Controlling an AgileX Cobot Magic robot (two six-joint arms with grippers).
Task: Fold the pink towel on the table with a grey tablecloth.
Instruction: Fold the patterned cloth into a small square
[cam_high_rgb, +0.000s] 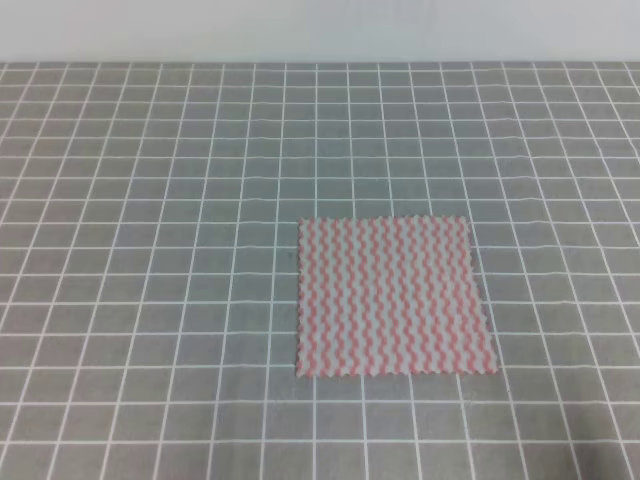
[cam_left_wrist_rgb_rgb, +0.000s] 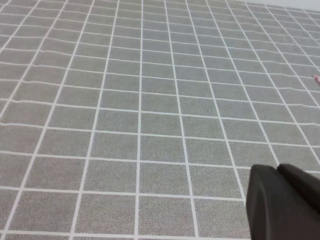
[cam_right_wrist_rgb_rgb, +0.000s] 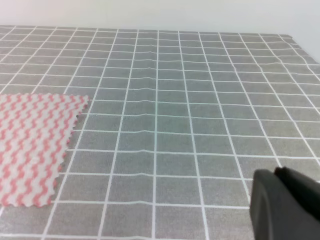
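Towel-wise, your pink towel (cam_high_rgb: 393, 297) lay flat, lower right of centre on the grey tablecloth (cam_high_rgb: 150, 250); neither gripper's grip state could be told.

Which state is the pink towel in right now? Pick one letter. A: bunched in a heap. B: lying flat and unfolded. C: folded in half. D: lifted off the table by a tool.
B: the pink towel lies spread as one flat square on the grey tablecloth, with all four serrated edges showing and no tool touching it.
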